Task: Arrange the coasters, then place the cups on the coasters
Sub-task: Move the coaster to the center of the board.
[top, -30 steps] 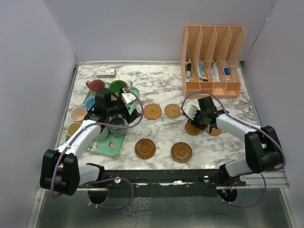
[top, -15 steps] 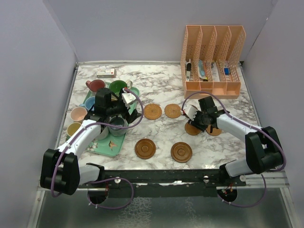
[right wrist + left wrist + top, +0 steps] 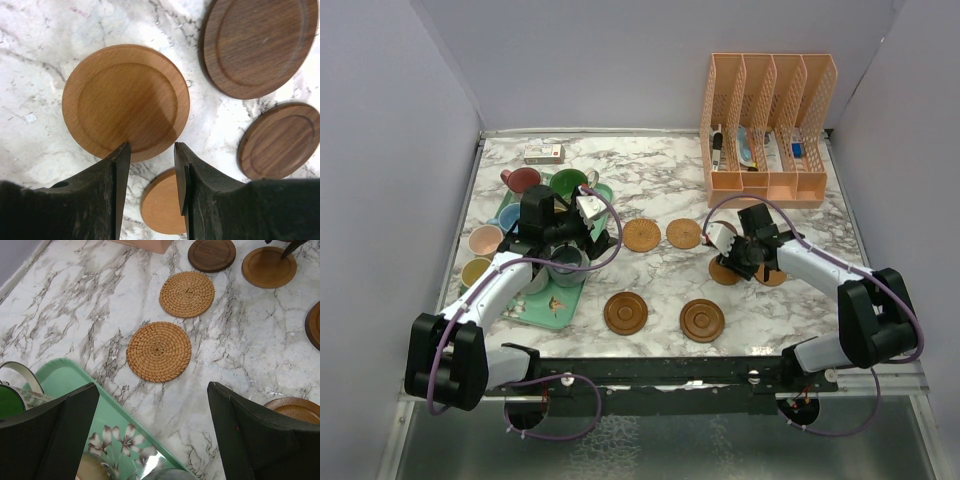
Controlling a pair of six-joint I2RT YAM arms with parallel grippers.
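You're arranging coasters [image 3: 624,312]: your right claw [image 3: 151,148] is half open and empty at the three o'clock rim of the pale coaster [image 3: 125,100], three o'clock on the worktop [image 3: 660,180]. Next, probably lower and pinch that rim. Your left claw [image 3: 152,390] gapes empty over the cups [image 3: 523,180] at nine o'clock.

Warm browns on a white marble table [image 3: 660,185] veined grey.
Left wrist view: two straw-tan woven coasters [image 3: 159,351] in spiral rings at centre; mint-green tray [image 3: 70,375] with white flowers lower left. Right wrist view: honey-wood coaster [image 3: 126,95], grained, one ring, upper left; walnut-brown coasters [image 3: 260,45] right. Overhead: peach organiser [image 3: 768,125] upper right, red cup [image 3: 523,180] upper left.
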